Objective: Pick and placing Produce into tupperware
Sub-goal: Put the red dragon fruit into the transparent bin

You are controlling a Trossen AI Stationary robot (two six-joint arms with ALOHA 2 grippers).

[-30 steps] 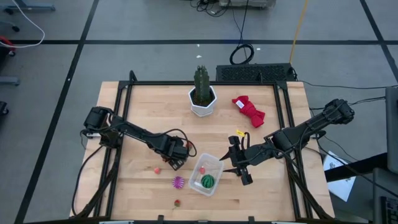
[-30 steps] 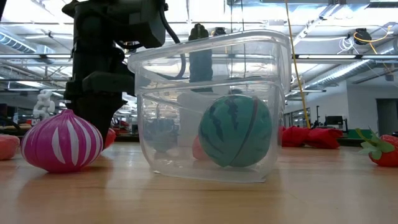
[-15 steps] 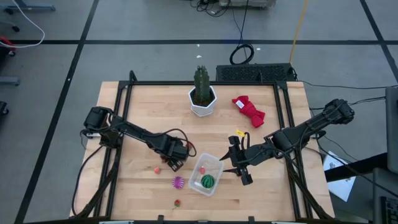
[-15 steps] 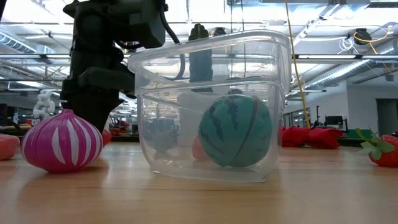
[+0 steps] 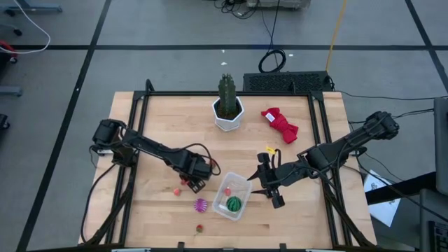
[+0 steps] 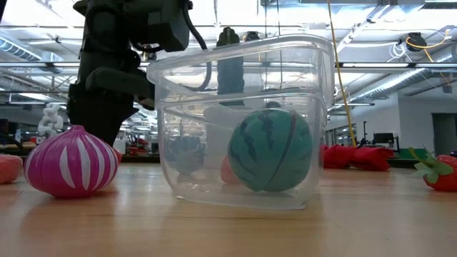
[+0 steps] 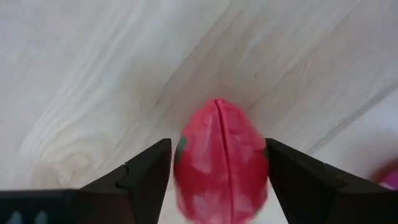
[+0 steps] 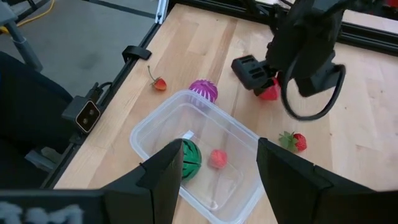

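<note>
The clear tupperware (image 5: 232, 197) stands on the table with a green striped ball (image 8: 189, 157) and a small red bit (image 8: 217, 157) inside. My left gripper (image 5: 190, 183) points down just left of it, open, its fingers on either side of a larger red piece (image 7: 221, 165) that lies on the wood. My right gripper (image 5: 263, 183) hovers open to the right of the tupperware, above the table, with nothing between its fingers. A purple striped piece (image 5: 201, 205) rests in front of the left gripper. My left gripper comes at the red piece from above, its fingers (image 7: 149, 171) close beside the piece's two sides (image 7: 186, 155). I cannot tell whether they touch it. The piece lies on the table.
A pink bit (image 5: 177, 190) and a stemmed red bit (image 5: 199, 228) lie near the front left. A strawberry (image 8: 293, 141) sits by the tupperware. A cactus in a white pot (image 5: 227, 105) and a red cloth bundle (image 5: 280, 124) stand at the back.
My left gripper has stayed over the red piece and opened a little; more of the red piece now shows beside its fingers in the high view.
</note>
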